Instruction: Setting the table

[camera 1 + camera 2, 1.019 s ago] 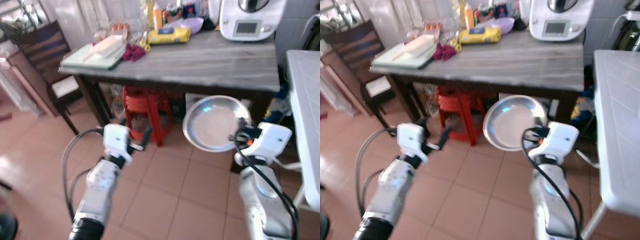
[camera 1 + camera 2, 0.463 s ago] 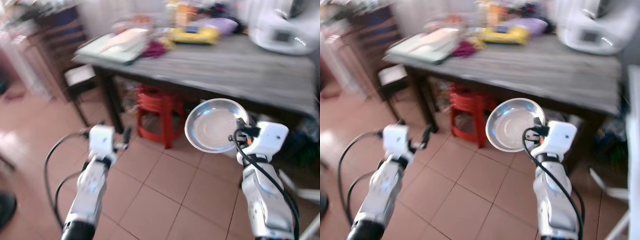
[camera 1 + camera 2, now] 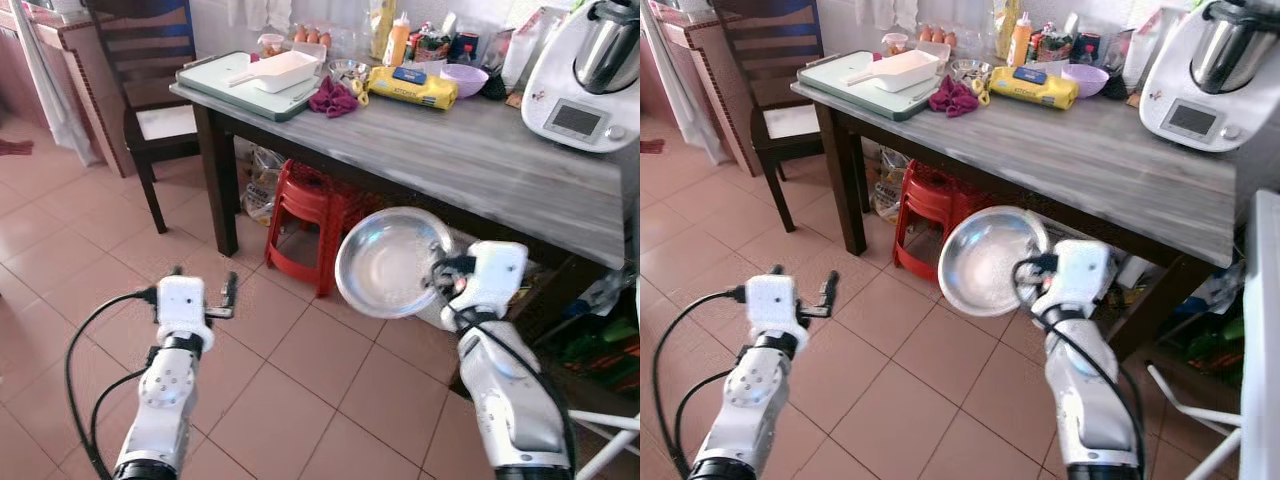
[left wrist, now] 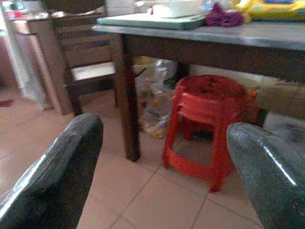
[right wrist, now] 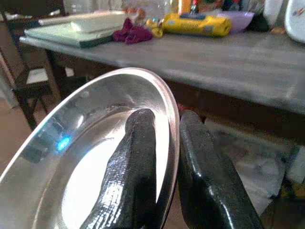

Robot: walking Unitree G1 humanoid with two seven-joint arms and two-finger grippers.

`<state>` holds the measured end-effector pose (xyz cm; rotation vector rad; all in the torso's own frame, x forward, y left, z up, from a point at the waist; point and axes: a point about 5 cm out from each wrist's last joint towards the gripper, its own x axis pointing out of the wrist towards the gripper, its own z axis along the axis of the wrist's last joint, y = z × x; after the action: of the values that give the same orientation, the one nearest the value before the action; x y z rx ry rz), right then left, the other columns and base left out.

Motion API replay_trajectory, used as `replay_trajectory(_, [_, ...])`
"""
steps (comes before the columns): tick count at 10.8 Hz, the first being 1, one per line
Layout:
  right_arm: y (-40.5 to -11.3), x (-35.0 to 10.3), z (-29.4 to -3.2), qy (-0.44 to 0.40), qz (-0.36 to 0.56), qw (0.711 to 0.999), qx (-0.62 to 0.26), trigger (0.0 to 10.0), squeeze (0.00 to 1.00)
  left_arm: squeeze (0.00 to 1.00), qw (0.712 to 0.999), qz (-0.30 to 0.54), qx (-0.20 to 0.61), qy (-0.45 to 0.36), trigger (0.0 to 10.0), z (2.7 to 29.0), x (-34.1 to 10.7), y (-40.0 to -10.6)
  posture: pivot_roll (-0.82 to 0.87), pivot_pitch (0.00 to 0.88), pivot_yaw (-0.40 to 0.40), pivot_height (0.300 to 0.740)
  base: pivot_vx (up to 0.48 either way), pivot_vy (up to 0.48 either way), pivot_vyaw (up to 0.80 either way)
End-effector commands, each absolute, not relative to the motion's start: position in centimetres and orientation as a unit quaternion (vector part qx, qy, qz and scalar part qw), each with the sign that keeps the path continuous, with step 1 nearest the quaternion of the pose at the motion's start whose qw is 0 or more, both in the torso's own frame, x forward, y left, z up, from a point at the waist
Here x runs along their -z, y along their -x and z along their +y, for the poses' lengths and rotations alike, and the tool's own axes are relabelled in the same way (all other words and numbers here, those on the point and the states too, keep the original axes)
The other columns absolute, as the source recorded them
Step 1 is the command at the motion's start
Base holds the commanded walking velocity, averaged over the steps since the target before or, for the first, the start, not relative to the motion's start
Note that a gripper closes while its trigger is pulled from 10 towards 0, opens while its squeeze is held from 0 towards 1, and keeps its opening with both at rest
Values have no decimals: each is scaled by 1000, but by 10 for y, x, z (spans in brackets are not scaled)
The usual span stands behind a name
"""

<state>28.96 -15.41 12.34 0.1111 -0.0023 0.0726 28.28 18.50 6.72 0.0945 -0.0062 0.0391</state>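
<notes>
A: Carrying a steel plate [image 3: 388,263] by its rim, the right gripper [image 3: 441,281] holds it on edge above the tiled floor [image 3: 60,260], just short of the near edge of the grey table [image 3: 470,160]. The left gripper [image 3: 203,297] hangs low to the left, holding nothing.

B: And from the right eye?

A: The same scene: the plate in front of the red stools [image 3: 928,207] under the table, with the tray [image 3: 875,84] at the table's left end and the yellow packet [image 3: 1033,87] and white appliance [image 3: 1197,75] along its far side. A judgement only: the plate is held only a little above tabletop height, so driving forward without lifting first could knock it against the table edge.

B: The left wrist camera?

A: Two black fingers [image 4: 66,167] spread wide with nothing between them, facing the table leg, chair [image 4: 78,64] and stools.

B: And the right wrist?

A: One finger [image 5: 131,176] lies inside the dish, the other behind the rim, pinching narrowly. That is a thin hold on smooth, tilted metal; a jolt while walking could plausibly let the plate pivot or slip out onto the tiles.
</notes>
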Motion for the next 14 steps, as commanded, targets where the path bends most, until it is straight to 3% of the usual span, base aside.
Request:
replay_trajectory(1, [-290,-124,-156,-55,-6,998,-36,10000,0,0,999,6,-23,-46,10000,184,-64,-279,-90,46,-48,740,0,0,0])
replay_trajectory(6, [-279,-125,-180,-64,-36,996,41,10000,0,0,998,-17,51,-40,10000,156,-75,-289,-133,26,69,740,0,0,0])
replay_trajectory(9, [-274,-125,-180,-69,-43,995,63,10000,0,0,996,-14,85,-39,10000,148,-76,-294,-183,27,97,740,0,0,-292])
replay_trajectory(14, [-280,-132,-177,-62,-54,995,52,10000,0,0,996,-9,85,-28,10000,151,-73,-295,-159,0,42,740,0,0,0])
